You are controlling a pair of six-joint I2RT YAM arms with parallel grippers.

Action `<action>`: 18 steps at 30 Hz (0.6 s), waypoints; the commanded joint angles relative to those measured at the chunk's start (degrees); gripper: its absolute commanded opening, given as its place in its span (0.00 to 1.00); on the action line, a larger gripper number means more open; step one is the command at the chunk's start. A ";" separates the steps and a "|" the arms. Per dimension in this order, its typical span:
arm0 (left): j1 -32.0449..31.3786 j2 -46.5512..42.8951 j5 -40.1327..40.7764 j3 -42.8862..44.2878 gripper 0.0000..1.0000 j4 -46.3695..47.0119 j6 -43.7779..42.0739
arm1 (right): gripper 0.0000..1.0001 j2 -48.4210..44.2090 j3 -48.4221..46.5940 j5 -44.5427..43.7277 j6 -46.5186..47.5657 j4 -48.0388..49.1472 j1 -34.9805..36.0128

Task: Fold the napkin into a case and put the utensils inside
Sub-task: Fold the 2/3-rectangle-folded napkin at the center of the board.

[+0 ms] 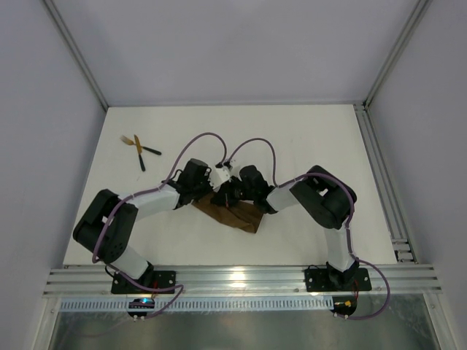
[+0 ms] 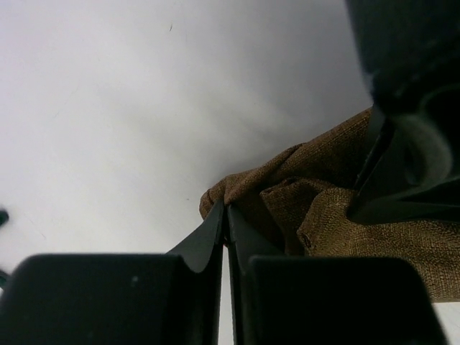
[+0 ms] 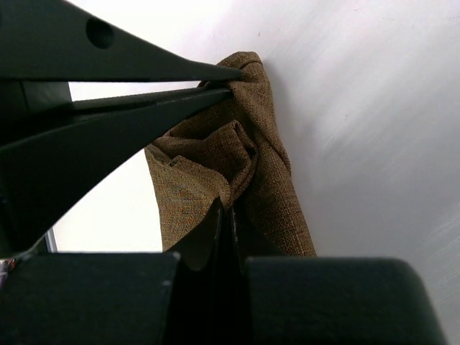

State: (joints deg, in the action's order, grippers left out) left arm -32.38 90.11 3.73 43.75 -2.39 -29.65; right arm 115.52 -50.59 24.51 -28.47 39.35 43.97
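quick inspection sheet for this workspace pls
surface: white table, flat
job's things: napkin bunched, not yet a case; utensils crossed at far left, apart from it
clutter: nothing seen
grippers: left gripper and right gripper both shut on the napkin
cables: purple cables arch over both wrists
surroundings: grey walls; metal rails at near edge

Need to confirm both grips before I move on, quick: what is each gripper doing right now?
Left gripper: closed, pinching an edge of the napkin.
Right gripper: closed, pinching the bunched napkin.
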 commanded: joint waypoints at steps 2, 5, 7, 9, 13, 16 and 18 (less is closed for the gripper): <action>-0.23 -0.98 4.71 -0.41 0.00 0.81 1.61 | 0.03 -1.35 -1.09 0.10 1.14 -0.59 0.86; 0.30 -4.05 4.71 -1.03 0.00 1.95 4.76 | 0.03 -2.14 -1.62 -0.25 1.66 -2.95 0.77; 1.96 -5.81 1.56 -0.77 0.00 1.26 6.79 | 0.03 -2.06 -2.06 -0.43 1.92 -4.37 0.77; 3.54 -6.35 -1.87 1.33 0.00 -1.63 9.43 | 0.03 -1.53 -2.15 -0.34 1.84 -4.99 0.77; 4.70 -5.64 -9.25 1.78 0.00 -5.69 9.79 | 0.03 -1.44 -2.76 -0.25 1.31 -6.12 0.77; 4.70 -4.68 -10.58 1.69 0.00 -7.89 9.96 | 0.03 -2.84 -5.39 -0.52 1.31 -9.73 0.77; 4.70 -3.80 -10.58 1.69 0.00 -8.59 9.70 | 0.03 -3.99 -6.97 -1.13 1.14 -11.30 0.77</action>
State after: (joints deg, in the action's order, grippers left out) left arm -27.86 85.76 -3.79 43.81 -8.54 -21.12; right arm 115.20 -54.39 24.51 -28.16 32.10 44.31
